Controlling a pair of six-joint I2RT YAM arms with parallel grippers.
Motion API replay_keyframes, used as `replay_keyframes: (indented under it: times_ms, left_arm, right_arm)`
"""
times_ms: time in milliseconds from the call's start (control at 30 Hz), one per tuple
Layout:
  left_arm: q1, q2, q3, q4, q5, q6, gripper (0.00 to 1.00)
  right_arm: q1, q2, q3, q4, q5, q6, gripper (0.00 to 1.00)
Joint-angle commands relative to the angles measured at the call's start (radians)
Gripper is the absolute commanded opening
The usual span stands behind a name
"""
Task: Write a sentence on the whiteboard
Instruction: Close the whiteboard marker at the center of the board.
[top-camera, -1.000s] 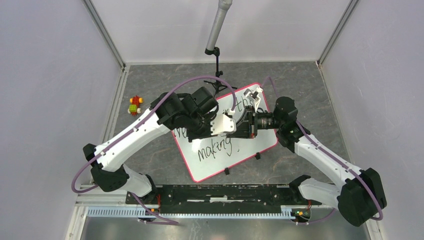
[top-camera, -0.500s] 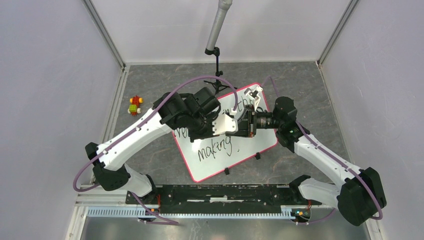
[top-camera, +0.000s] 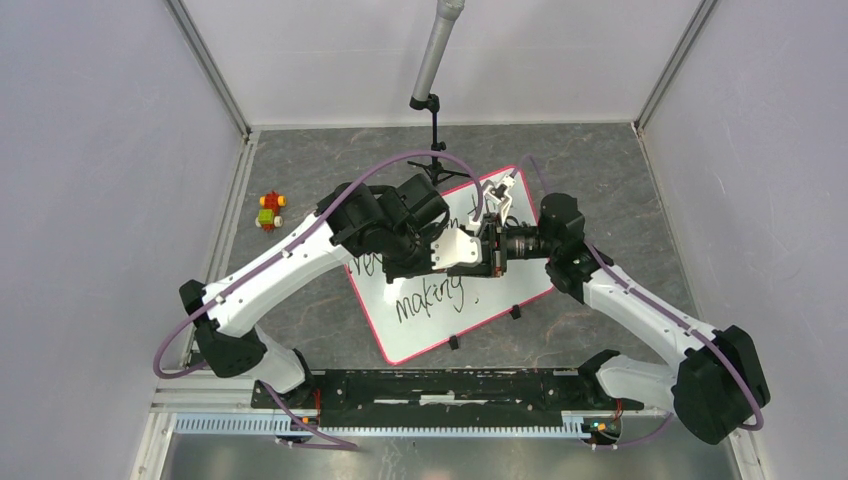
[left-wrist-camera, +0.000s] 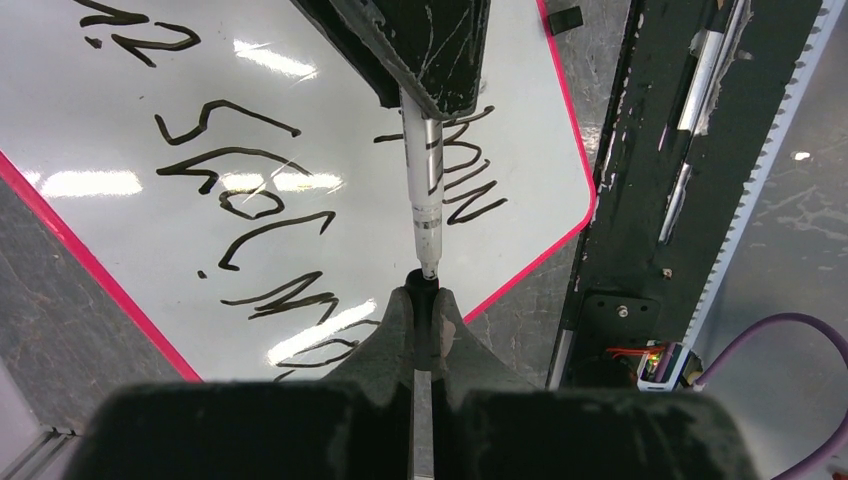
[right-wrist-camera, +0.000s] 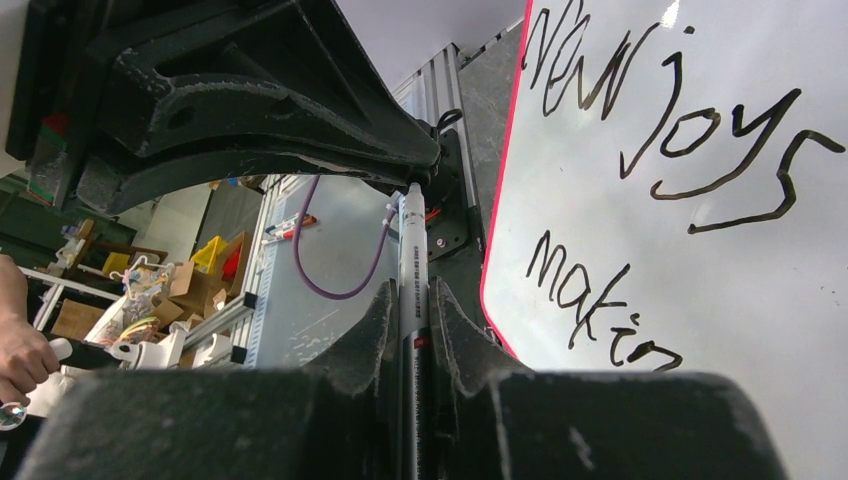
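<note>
The glossy whiteboard (top-camera: 425, 335), pink-rimmed with rounded corners, lies skewed at the middle of the grey mottled surface (top-camera: 600, 170), the sentence (top-camera: 430, 295) crossing it in thin black cursive. The right fingers (right-wrist-camera: 365, 340) pinch a slim cylindrical marker (right-wrist-camera: 413, 250); the left fingers (left-wrist-camera: 395, 325) hold the black cap at its tip

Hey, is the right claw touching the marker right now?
Touching. The right wrist view shows the right claw closed on the marker, pinching its barrel from both sides.
</note>
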Motion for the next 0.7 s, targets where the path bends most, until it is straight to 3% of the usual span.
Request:
replay_keyframes:
  times_ms: [0, 333, 667]
  left_arm:
    - [-0.012, 0.013, 0.060, 0.024, 0.011, -0.044, 0.02]
    - [-0.021, 0.014, 0.059, 0.030, 0.069, -0.020, 0.02]
    - [-0.029, 0.096, 0.115, 0.083, -0.016, -0.111, 0.02]
  right_arm:
    - [0.013, 0.014, 0.057, -0.002, 0.019, -0.035, 0.00]
    - [0.016, 0.031, 0.064, -0.010, 0.031, -0.043, 0.00]
    - [0.022, 0.058, 0.074, 0.015, 0.085, -0.015, 0.00]
